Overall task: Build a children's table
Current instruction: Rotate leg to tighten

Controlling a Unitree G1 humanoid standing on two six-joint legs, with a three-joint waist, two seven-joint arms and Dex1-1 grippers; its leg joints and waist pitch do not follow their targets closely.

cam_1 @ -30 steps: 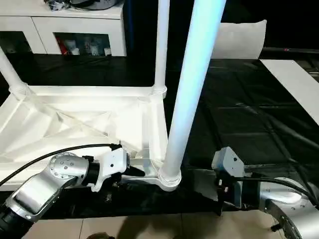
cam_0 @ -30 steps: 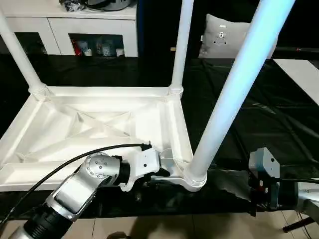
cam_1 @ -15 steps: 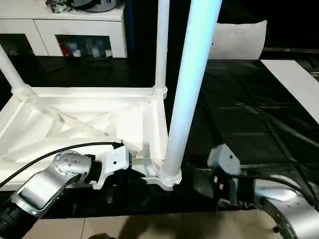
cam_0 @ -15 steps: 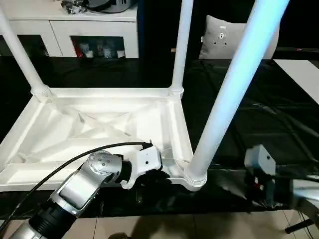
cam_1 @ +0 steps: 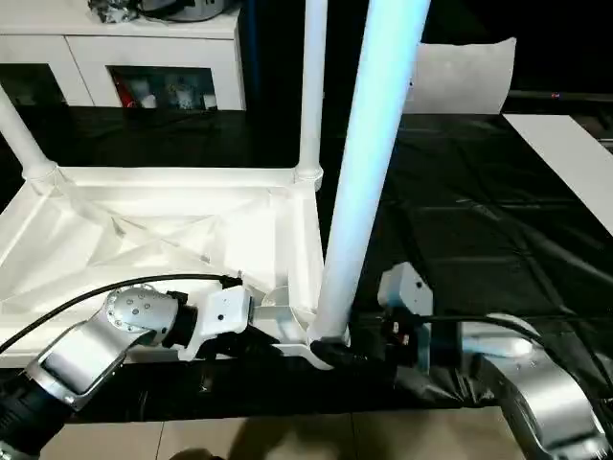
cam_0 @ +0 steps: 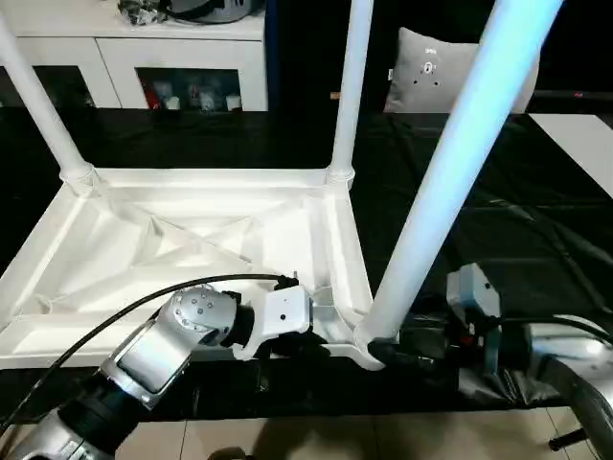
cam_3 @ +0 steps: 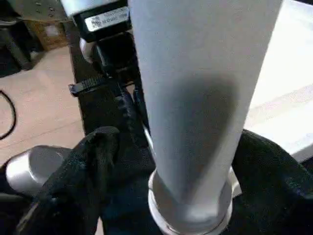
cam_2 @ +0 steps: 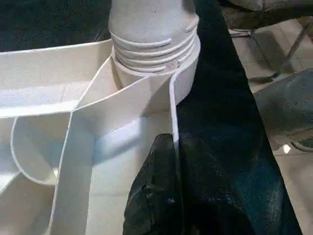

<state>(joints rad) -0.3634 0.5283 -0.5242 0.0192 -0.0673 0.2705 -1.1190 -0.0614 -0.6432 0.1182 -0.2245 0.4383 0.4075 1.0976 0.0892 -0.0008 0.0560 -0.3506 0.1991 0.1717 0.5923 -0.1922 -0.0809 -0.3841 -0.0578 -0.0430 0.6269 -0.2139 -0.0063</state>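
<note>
Lying on: the children's table (cam_0: 192,230) is resting upside down on the black worktop (cam_0: 498,192), ribbed underside up.
Left tool: the left tool (cam_2: 168,161) is pinching the tabletop's near rim, just beside the corner socket (cam_2: 156,63).
Near-right leg: the leg (cam_0: 450,172) is standing in that socket, leaning slightly.
Right tool: the right tool (cam_3: 190,161) is straddling the leg's base, fingers (cam_3: 88,166) apart on either side.

Light: bright overhead – glare on nearest leg (cam_0: 450,163) | black table cover (cam_0: 536,240) dim | wrist views soft.
</note>
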